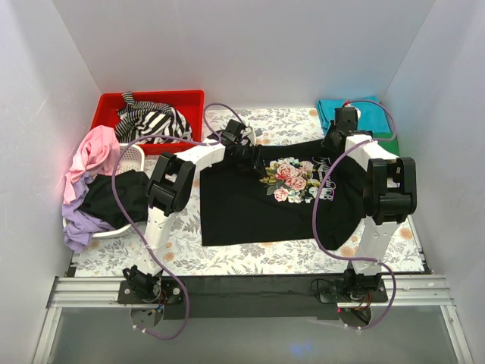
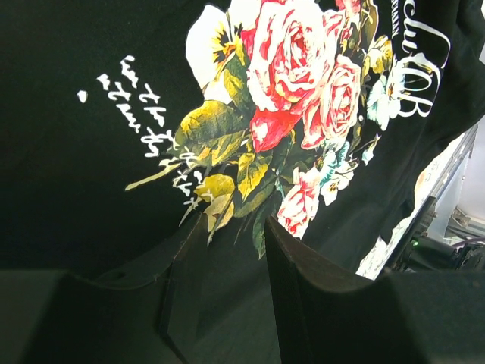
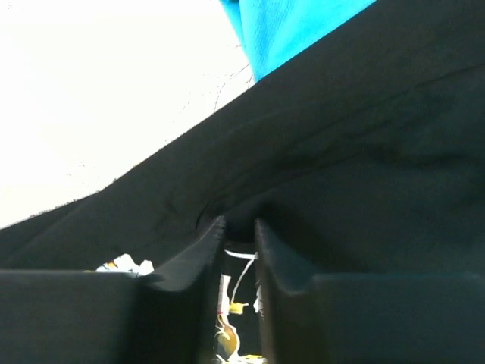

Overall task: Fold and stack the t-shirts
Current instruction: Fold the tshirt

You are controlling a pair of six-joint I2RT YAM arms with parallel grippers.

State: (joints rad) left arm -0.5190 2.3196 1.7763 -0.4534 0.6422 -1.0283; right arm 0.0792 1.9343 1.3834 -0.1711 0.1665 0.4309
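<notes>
- Left gripper (image 2: 235,231) sits over the black tee (image 1: 250,208), just left of the rose print. Its fingers look a bit apart with dark cloth between them, but I honestly can't tell if they're biting it or just parked over it.
- Left arm pose: elbow hiked up over the near-left part of the table (image 1: 250,258), forearm angled away from me and inward to that spot.
- That tee lies spread in the middle with the rose print (image 1: 292,180) face up, so I'd call this the start of the first fold, with the far edge getting picked up.
- Over on the far-right corner, the right gripper (image 3: 239,224) has its fingers nearly together, with a ridge of black cloth pinched at the tips. That elbow is up high too, forearm running away and inward.
- Far right, the teal tee (image 1: 364,114) lies folded on a green tee (image 1: 395,141), so that's my guess for the stack spot.
- Next move, I reckon: pinch the far-left corner, then bring both corners toward me together, keeping the edge taut so it lands square.
</notes>
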